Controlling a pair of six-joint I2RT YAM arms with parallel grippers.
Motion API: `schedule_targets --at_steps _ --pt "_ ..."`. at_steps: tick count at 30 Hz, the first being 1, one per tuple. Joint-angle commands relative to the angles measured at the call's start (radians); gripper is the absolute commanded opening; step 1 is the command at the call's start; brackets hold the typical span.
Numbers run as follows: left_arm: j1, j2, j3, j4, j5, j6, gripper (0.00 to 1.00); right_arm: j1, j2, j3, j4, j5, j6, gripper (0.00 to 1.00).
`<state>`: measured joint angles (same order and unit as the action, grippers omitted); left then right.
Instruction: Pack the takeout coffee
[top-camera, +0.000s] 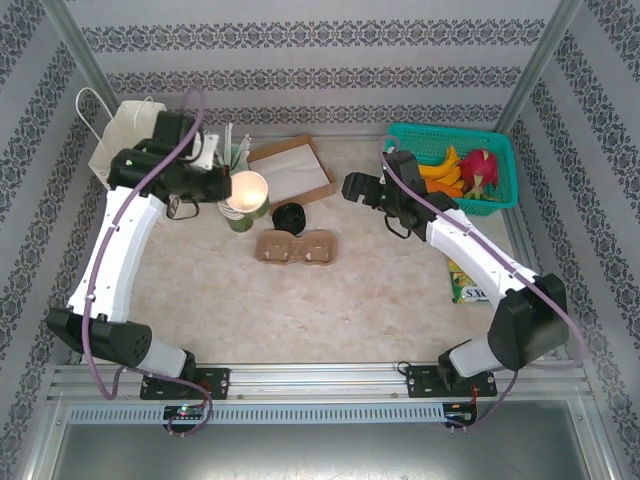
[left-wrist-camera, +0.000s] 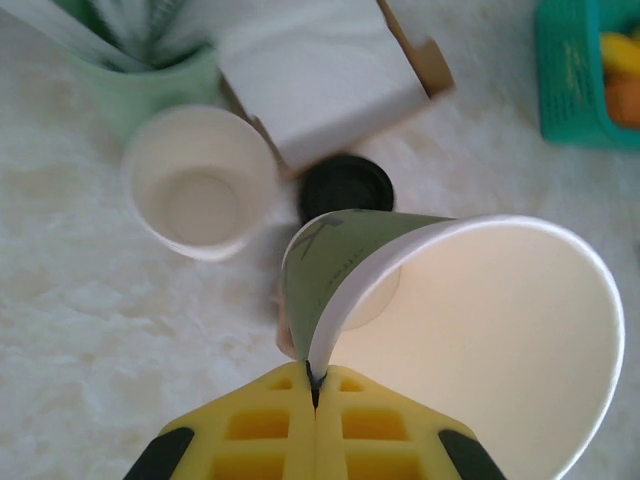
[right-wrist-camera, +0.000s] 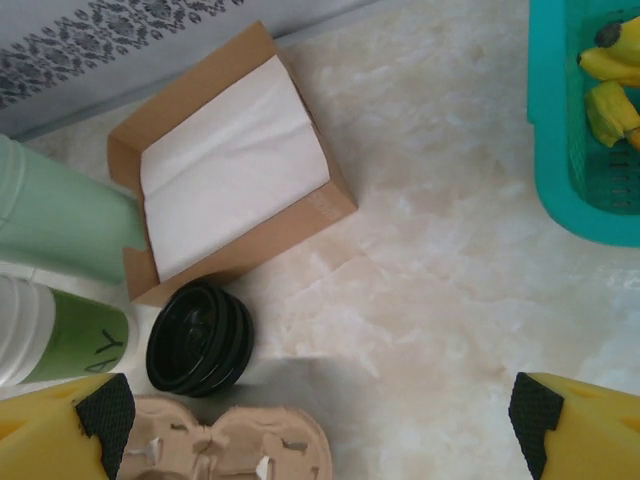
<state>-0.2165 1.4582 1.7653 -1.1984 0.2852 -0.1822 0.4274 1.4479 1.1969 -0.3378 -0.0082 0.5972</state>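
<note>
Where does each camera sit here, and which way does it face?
Top external: above and behind the bases, looking down on the table; left arm and right arm show.
Left wrist: looks down past its shut left pincer, pinching the rim of a paper cup.
Right wrist: looks down at the table through the open right pincer.
Shared: both wrist views show the black lids and napkin box.

A pale marbled table (top-camera: 350, 300) carries a white paper bag (top-camera: 125, 135); a green straw holder (left-wrist-camera: 150, 85); stacked cups (left-wrist-camera: 200, 180); a napkin box (top-camera: 292, 168); black lids (top-camera: 290, 216); a cardboard cup carrier (top-camera: 298, 248); a teal fruit basket (top-camera: 440, 130); a snack packet (top-camera: 466, 290).
</note>
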Motion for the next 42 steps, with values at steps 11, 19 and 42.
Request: schedule_targets --at_steps 11,19,42 --pt "-0.254 -0.073 -0.425 0.356 0.046 -0.021 0.00 0.003 -0.093 -0.163 -0.063 -0.140 0.084 0.98" --pt "-0.327 -0.061 -0.576 0.499 0.069 -0.039 0.00 0.001 -0.094 -0.238 -0.003 -0.165 0.161 0.98" --pt "-0.425 0.090 -0.570 0.438 -0.009 0.063 0.08 0.026 -0.038 -0.195 0.041 -0.151 0.135 0.98"
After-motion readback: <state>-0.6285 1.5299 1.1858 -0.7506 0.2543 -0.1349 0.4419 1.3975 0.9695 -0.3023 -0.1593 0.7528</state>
